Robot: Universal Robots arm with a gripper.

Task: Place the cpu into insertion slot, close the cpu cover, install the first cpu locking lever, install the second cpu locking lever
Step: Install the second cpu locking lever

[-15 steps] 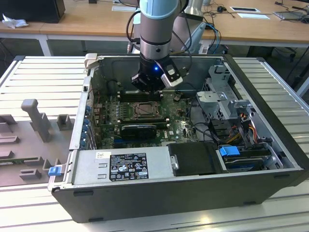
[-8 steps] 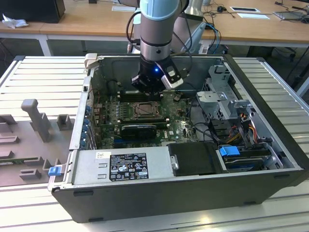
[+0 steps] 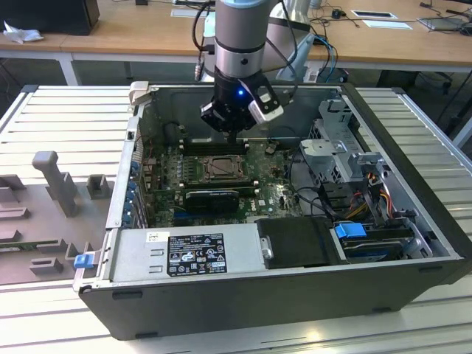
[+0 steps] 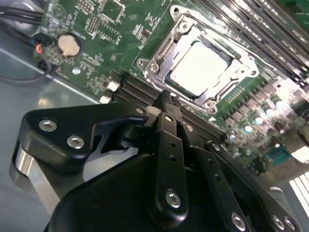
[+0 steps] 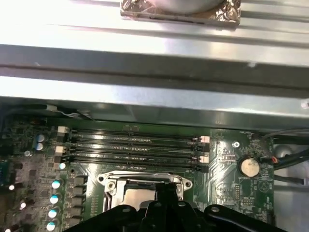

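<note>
- Inside an opened computer case (image 3: 413, 273) on a ribbed metal bench, the robot's gripper (image 3: 234, 136) hangs just above the green motherboard (image 3: 276, 193), at the twelve o'clock edge of the insertion slot (image 3: 220, 168) as the exterior view frames it.
- In the second wrist view the black fingers (image 4: 170, 126) appear pressed together with nothing between them; the gripper looks empty and narrow.
- Seated in the insertion slot (image 4: 200, 65) lies the cpu (image 4: 199, 67), a flat, pale silver square sitting level within the socket, at about one o'clock from the fingertips in that view.
- Around it lies the cpu cover (image 4: 166, 48), a shiny metal frame with an open middle, apparently lowered over the chip's edges; whether either locking lever is latched cannot be told.
- Beside the socket, long black memory slots (image 5: 133, 147) run parallel to its edge, with a coin cell battery (image 5: 249, 167) on the board further along.
- Judged from this position, the risk is a fingertip descending onto the memory slots or the cover frame instead of a lever, because clearance there is tight.
- A push landing off-centre could slide off the thin metal and scrape the board's small components, or skew the frame over the chip.
</note>
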